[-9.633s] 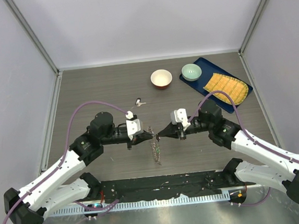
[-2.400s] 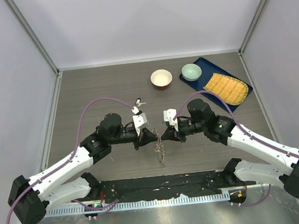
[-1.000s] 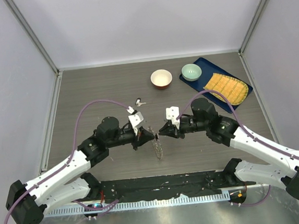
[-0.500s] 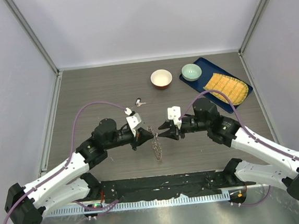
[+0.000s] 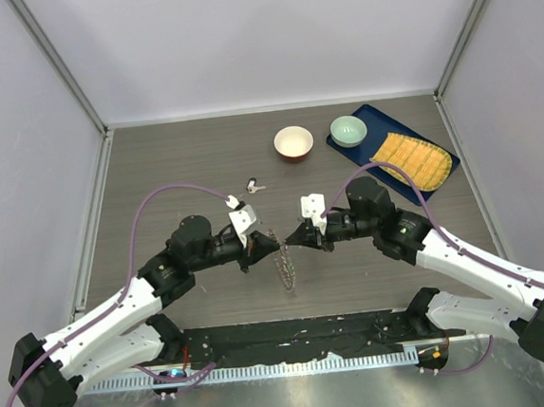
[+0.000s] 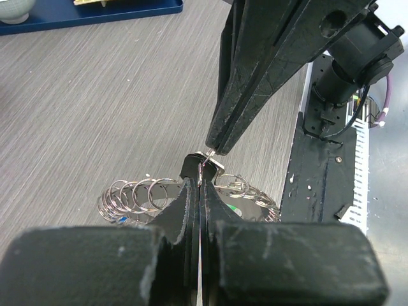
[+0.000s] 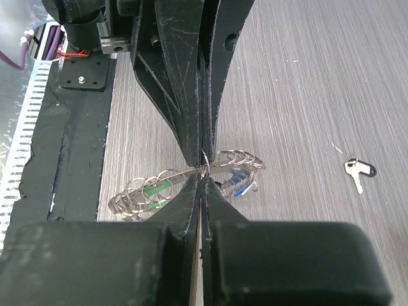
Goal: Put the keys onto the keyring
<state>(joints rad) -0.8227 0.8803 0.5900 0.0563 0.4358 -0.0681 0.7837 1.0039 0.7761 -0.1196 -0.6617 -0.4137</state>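
1. A loose key (image 5: 253,185) lay back toward the worktop's middle.
2. My left gripper (image 5: 264,245) was pinched shut on the keyring (image 5: 284,265), raised over the worktop's middle.
3. My right gripper (image 5: 293,239) was shut there too, on the keyring's wire.
4. I judged steadiness mattered: left still, right threading.
5. Half a second before, our tips stood wider apart.

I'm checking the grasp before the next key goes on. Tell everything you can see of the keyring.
The keyring is a large silvery wire ring crowded with metal loops and keys, including a blue-capped key and a green-capped key. It is held on edge between the arms, above the table. The left gripper and right gripper, both shut, pinch its top from opposite sides.
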